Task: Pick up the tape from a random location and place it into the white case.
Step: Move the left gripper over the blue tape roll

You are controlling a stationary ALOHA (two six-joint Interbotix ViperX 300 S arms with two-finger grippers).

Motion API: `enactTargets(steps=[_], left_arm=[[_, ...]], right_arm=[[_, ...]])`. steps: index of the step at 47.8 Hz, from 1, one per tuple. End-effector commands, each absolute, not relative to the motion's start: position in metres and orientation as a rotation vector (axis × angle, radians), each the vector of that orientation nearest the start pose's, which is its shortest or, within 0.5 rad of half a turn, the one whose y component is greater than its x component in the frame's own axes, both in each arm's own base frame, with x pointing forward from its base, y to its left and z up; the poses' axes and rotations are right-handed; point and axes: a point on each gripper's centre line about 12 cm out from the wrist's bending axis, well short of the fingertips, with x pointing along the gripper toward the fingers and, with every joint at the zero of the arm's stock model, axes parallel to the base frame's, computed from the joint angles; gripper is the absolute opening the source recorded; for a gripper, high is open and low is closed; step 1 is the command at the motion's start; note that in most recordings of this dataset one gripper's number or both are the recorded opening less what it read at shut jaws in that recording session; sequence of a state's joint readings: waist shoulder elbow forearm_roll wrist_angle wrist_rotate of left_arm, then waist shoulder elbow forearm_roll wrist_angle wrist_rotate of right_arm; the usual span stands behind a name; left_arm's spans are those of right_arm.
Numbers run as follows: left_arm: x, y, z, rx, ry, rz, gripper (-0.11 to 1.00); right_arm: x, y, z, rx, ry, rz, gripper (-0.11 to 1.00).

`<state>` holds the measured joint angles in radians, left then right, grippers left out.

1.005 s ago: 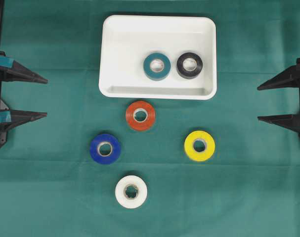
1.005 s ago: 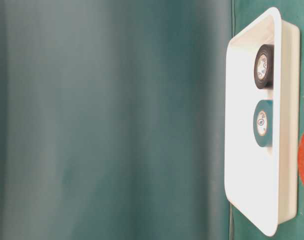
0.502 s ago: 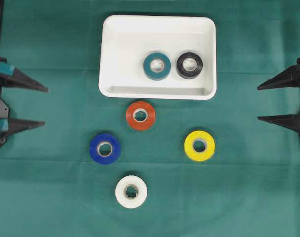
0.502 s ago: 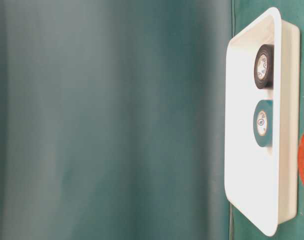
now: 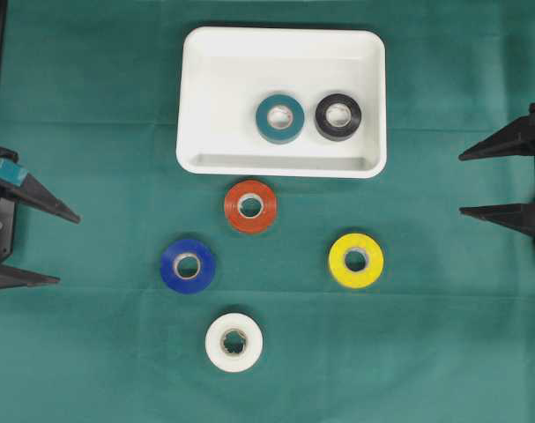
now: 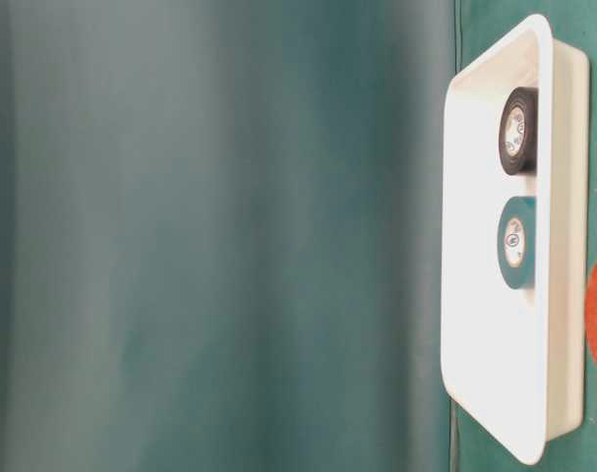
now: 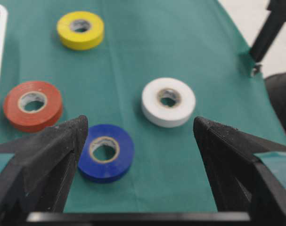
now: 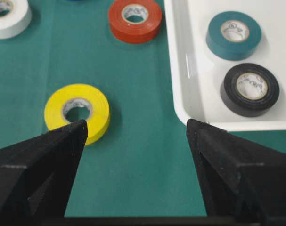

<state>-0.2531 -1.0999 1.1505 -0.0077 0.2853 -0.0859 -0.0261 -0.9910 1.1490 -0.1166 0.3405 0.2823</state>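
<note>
Overhead exterior view: white case (image 5: pixel 199 84) at top centre of the green cloth (image 5: pixel 443 335).
In the case: teal roll (image 5: pixel 280 117) and black roll (image 5: pixel 338 116), side by side.
On the cloth: orange tape (image 5: pixel 250 206), blue tape (image 5: pixel 188 265), yellow tape (image 5: pixel 355 260), white tape (image 5: pixel 234 342), each apart.
Left gripper (image 5: pixel 60 247): spread wide, holding nothing.
Right gripper (image 5: pixel 465 183): spread wide, holding nothing.

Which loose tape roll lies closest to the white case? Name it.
The orange roll, lying just below the white case near its front rim. The blue, yellow and white rolls lie farther off.
</note>
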Motion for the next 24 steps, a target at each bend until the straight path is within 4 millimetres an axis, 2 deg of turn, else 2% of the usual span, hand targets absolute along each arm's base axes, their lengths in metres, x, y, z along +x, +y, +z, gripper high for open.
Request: enactTargets(steps=[1, 12, 24], left_arm=[[0.168, -0.044, 0.268, -0.050, 0.330, -0.242, 0.91], [0.181, -0.048, 0.260, -0.051, 0.334, -0.240, 0.91], [0.200, -0.055, 0.261, -0.050, 0.280, -0.254, 0.91]], right_arm=[[0.185, -0.009, 0.250, 0.168, 0.455, -0.099, 0.80], [0.186, -0.009, 0.251, 0.169, 0.450, -0.099, 0.80], [0.186, -0.009, 0.251, 0.166, 0.450, -0.100, 0.80]])
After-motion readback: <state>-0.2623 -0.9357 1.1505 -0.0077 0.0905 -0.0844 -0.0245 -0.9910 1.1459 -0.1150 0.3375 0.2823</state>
